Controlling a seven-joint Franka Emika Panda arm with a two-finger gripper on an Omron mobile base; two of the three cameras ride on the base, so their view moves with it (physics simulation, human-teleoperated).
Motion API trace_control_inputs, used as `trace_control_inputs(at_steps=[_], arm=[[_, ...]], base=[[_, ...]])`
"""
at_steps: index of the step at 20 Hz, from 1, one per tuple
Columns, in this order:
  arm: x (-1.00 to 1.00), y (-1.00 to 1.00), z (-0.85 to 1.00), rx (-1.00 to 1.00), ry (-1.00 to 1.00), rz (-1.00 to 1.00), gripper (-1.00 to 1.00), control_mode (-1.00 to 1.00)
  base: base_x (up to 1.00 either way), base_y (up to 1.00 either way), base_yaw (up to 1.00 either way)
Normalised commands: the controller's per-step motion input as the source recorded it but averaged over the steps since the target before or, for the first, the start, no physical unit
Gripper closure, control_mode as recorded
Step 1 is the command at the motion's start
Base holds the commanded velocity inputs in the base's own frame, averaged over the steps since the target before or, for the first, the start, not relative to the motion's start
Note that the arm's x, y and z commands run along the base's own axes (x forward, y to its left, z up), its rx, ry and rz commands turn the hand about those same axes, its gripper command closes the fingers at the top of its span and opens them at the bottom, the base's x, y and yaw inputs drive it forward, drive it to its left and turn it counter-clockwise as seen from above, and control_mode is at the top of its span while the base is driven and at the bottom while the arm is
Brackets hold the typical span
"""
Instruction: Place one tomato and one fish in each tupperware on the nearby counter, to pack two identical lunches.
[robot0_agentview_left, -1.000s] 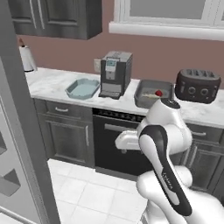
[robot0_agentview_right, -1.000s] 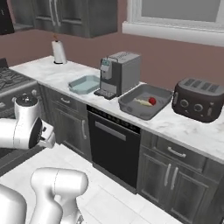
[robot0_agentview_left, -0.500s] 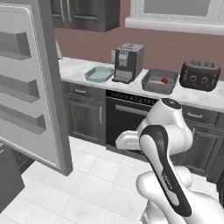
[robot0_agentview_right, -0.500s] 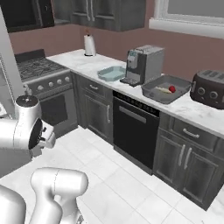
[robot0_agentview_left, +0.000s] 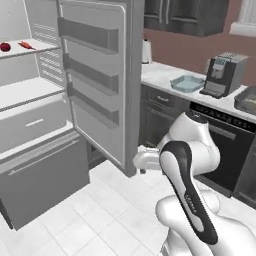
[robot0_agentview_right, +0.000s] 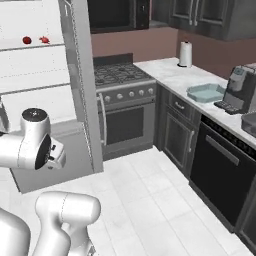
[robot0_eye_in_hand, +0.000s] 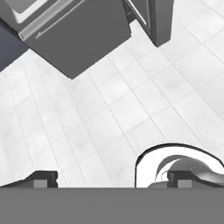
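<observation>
On an upper shelf of the open fridge lie a red tomato (robot0_agentview_left: 5, 47) (robot0_agentview_right: 27, 40) and an orange-red fish (robot0_agentview_left: 26, 45) (robot0_agentview_right: 44, 39), side by side. The pale blue tupperware (robot0_agentview_left: 187, 82) (robot0_agentview_right: 207, 91) sits on the white marble counter (robot0_agentview_left: 162, 74) (robot0_agentview_right: 172, 75) beside a coffee machine (robot0_agentview_left: 225, 74). The dark grey tupperware (robot0_agentview_left: 247, 100) (robot0_agentview_right: 249, 121) is cut off at the right edge. My gripper (robot0_eye_in_hand: 113, 180) is open, with nothing between its fingertips (robot0_eye_in_hand: 41, 179). It hangs low over the white floor tiles, far from the shelf and the counter.
The fridge door (robot0_agentview_left: 97, 75) stands wide open between the fridge shelves and the counter. A shut grey freezer drawer (robot0_agentview_left: 42, 175) (robot0_eye_in_hand: 74, 35) sits below the shelves. A stove (robot0_agentview_right: 120, 80) sits beside the fridge, and a paper towel roll (robot0_agentview_right: 185, 53) stands on the counter corner.
The whole picture has swung from the counter to the open fridge, so the base has moved. The arm keeps its folded pose and the gripper stays open.
</observation>
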Motion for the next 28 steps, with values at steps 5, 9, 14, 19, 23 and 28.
trace_control_inputs(at_steps=[5,9,14,19,23,28], arm=[[0.0,0.0,0.0,0.0,0.0,0.0,-1.0,1.0],[0.0,0.0,0.0,0.0,0.0,0.0,-1.0,1.0],[0.0,0.0,0.0,0.0,0.0,0.0,-1.0,1.0],[0.0,0.0,0.0,0.0,0.0,0.0,-1.0,1.0],[0.0,0.0,0.0,0.0,0.0,0.0,-1.0,1.0],[0.0,0.0,0.0,0.0,0.0,0.0,-1.0,1.0]], base=[[0.92,0.12,0.46],[1.0,0.39,0.34],[1.0,0.0,0.25],[1.0,-0.08,0.17],[1.0,-0.13,0.18],[1.0,-0.24,0.2]])
